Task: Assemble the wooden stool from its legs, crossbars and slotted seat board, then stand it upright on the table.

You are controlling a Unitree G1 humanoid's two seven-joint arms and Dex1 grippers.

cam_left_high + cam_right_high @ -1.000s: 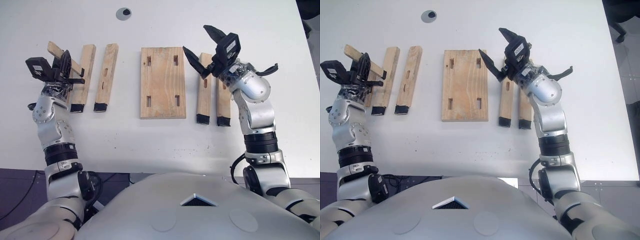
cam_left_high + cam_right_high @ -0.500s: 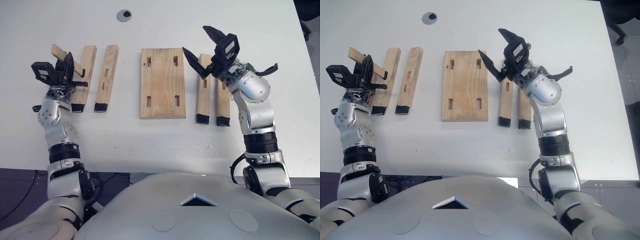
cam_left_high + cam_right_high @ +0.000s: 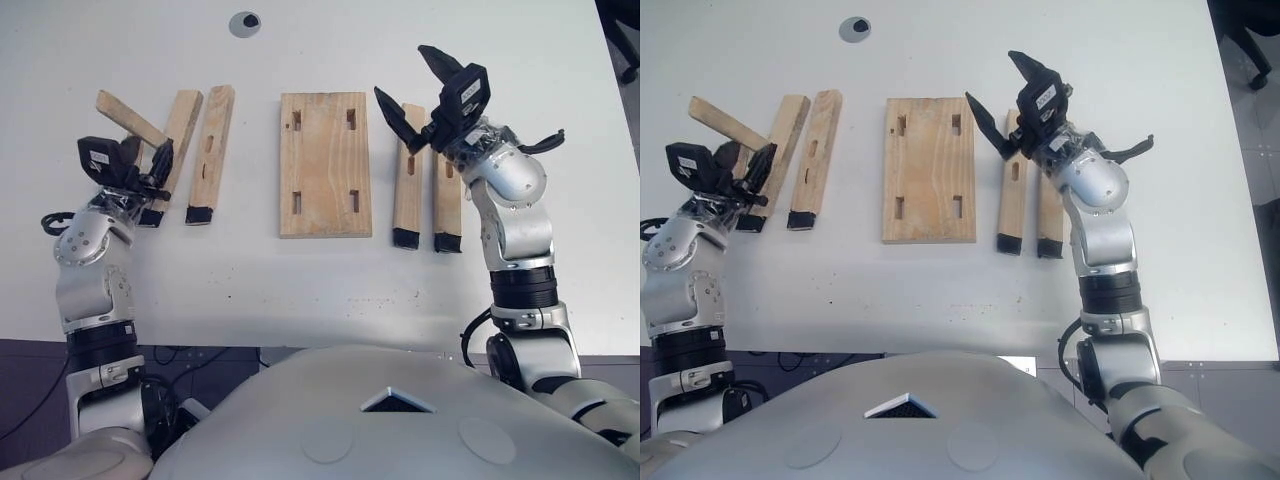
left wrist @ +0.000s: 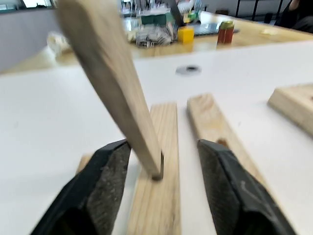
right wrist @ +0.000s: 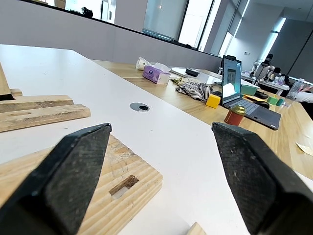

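The slotted seat board [image 3: 325, 165] lies flat mid-table. Two legs [image 3: 213, 150] lie to its left and two legs [image 3: 408, 190] to its right, all with black ends. A crossbar [image 3: 130, 117] stands tilted with its lower end in the slot of the far-left leg [image 4: 161, 196]. My left gripper [image 3: 135, 170] is open just in front of that joint, and the crossbar [image 4: 107, 73] rises between its fingers [image 4: 98, 191], close to one. My right gripper [image 3: 405, 78] hangs open above the seat board's right edge [image 5: 122, 181] and the inner right leg, holding nothing.
A round grommet hole [image 3: 244, 24] sits at the far side of the white table [image 3: 300, 280]. The table's front edge runs just below the arms. Bare tabletop lies between the parts and that edge.
My left gripper has drawn back toward the table's near side and sits lower along the crossbar, which still leans in the leg. The right gripper has shifted only slightly.
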